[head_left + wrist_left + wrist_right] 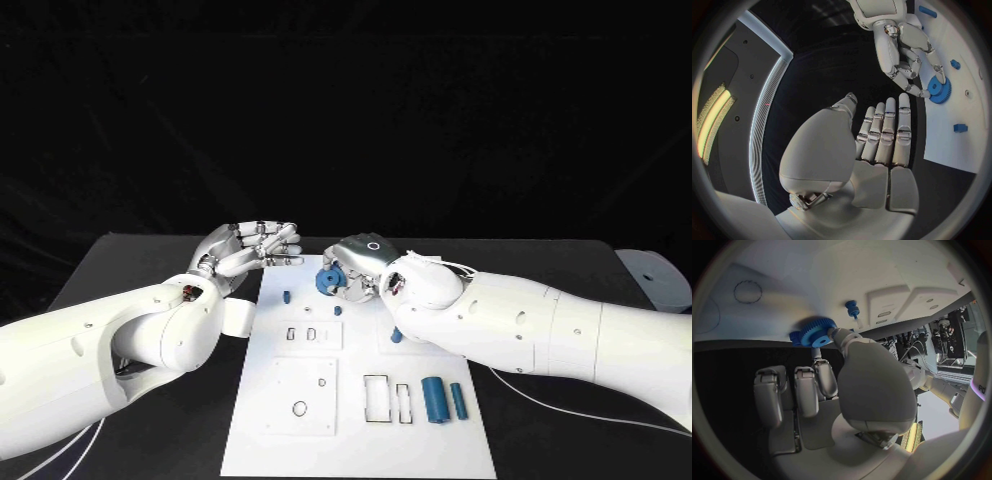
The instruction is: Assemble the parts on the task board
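In the lower centre of the head view, the white task board [361,400] lies on the black worktop [144,260]. Two blue cylindrical parts [433,400] lie side by side at its lower right, apparently waiting their turn. Further up, near the frame's middle, the right hand [361,268] pinches a blue gear [330,280] at the board's upper edge, fingertips clamped on its rim, probably to seat it on a post. In the right wrist view the gear [812,334] sits at the fingertips, against the board. Just left of it, the left hand [253,245] hovers beside the board with straight fingers held together, holding nothing.
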You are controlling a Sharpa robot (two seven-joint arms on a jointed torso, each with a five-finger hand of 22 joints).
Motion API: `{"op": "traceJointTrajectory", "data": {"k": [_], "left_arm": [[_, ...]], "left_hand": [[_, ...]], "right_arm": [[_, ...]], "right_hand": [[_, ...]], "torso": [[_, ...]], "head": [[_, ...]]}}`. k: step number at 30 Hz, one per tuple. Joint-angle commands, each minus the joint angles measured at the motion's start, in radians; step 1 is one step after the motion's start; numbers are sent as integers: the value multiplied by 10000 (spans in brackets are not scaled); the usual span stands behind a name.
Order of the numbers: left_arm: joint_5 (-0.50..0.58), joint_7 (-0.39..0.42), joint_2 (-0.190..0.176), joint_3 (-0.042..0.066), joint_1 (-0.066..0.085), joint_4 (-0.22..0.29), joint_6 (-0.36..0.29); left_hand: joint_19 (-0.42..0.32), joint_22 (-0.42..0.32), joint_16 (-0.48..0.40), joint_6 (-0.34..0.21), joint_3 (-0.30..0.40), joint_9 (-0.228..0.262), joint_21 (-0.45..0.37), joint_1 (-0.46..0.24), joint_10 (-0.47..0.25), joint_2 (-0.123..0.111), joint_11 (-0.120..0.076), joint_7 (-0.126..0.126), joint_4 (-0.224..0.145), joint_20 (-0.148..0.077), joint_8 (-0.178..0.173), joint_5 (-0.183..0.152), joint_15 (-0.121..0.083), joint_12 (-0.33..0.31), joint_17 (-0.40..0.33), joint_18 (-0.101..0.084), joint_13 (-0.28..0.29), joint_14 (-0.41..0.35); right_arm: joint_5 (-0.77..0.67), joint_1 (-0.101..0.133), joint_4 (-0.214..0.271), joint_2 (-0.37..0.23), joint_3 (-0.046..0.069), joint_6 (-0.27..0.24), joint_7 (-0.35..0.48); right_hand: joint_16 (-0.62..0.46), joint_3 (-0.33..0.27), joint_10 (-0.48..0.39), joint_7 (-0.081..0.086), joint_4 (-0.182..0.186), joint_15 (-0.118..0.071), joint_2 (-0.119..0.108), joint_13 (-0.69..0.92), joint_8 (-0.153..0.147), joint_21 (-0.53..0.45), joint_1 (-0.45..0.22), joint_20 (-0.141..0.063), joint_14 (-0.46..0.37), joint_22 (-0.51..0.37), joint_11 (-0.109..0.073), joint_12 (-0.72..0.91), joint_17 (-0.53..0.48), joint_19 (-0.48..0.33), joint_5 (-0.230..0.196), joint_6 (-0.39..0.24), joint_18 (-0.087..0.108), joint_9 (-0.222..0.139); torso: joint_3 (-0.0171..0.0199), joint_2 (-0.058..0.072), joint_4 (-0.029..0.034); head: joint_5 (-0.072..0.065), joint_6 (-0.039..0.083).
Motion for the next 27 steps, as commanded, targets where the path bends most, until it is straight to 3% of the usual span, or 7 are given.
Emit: {"op": "traceJointTrajectory", "data": {"k": [1, 2, 5, 9, 12, 22, 27], "left_arm": [[-40, 60, 26, 8, 13, 11, 77], [-40, 58, 27, 8, 14, 11, 76], [-40, 53, 26, 8, 14, 12, 75], [-40, 46, 24, 8, 14, 6, 76], [-40, 38, 17, 8, 14, -1, 74], [-40, -14, 10, 8, 14, -5, 69], [-40, -23, 2, 8, 14, -16, 67]], "left_hand": [[38, -10, -42, -39, 44, -15, 38, 116, 28, 3, 14, 122, -25, 5, -40, 51, 12, -25, 10, 144, 17, -77], [38, -10, -42, -39, 44, -15, 38, 116, 28, 3, 14, 122, -25, 5, -40, 51, 12, -25, 10, 144, 17, -77], [38, -10, -42, -39, 44, -15, 38, 116, 28, 3, 14, 122, -25, 5, -40, 51, 12, -25, 10, 144, 17, -77], [46, -12, -54, -39, 44, -16, 39, 115, 34, 1, 15, 125, -25, 3, -42, 50, 13, -40, 15, 144, 17, -83], [46, -12, -54, -39, 44, -16, 39, 115, 34, 1, 15, 125, -25, 3, -42, 50, 13, -40, 15, 144, 17, -83], [55, -17, -76, -61, 60, -23, 39, 132, 18, 12, 26, 140, -35, 2, -59, 52, 19, -77, 22, 142, 13, -99], [57, -18, -81, -65, 67, -24, 39, 141, 14, 18, 28, 142, -40, 1, -62, 52, 20, -86, 24, 142, 12, -101]], "right_arm": [[-201, -23, -74, 20, -17, 338, -126], [-179, -22, -82, 25, -17, 371, -124], [-119, -20, -101, 17, -17, 457, -133], [62, -18, -121, -38, -17, 702, -128], [403, -18, -140, -72, -17, 995, -38], [802, -16, -174, -137, -18, 1384, 31], [849, -15, -106, -303, -17, 993, -7]], "right_hand": [[52, 38, -137, -173, 31, 71, -61, 272, -307, -17, -256, 17, 748, 2482, 101, -136, 1076, 938, -502, -78, -94, 11], [65, -54, -177, -98, 76, 139, -131, 232, -504, -19, -431, 63, 754, 2480, 168, -181, 1112, 936, -870, -293, -93, -51], [122, -560, -301, 42, 279, 267, -178, 134, -945, -16, -857, 194, 780, 2487, 317, -291, 1262, 941, -1086, -751, -95, -165], [154, -1790, -356, 103, 717, 340, 170, 110, -1235, -26, -1118, 290, 787, 2481, 383, -312, 1334, 935, -1071, -739, -91, -200], [164, -2310, -338, 102, 792, 348, 474, 141, -1325, -18, -1462, 304, 791, 2491, 391, -276, 1358, 943, -1069, -662, -94, -198], [188, -2463, -232, 39, 791, 314, 887, 270, -1306, 36, -1766, 284, 806, 2547, 342, -133, 1426, 991, -971, -378, -113, -149], [189, -2421, -211, 24, 776, 299, 963, 291, -1307, 50, -1776, 271, 806, 2560, 325, -109, 1426, 1002, -871, -330, -118, -141]], "torso": [[-6, -1, -11], [-8, 1, -12], [-5, 3, -13], [-11, -4, 1], [-13, 1, -4], [-18, 0, 5], [-13, 0, -2]], "head": [[-6, -6], [-7, -11], [-5, -13], [-9, -11], [-4, -6], [-18, -20], [-6, -18]]}}
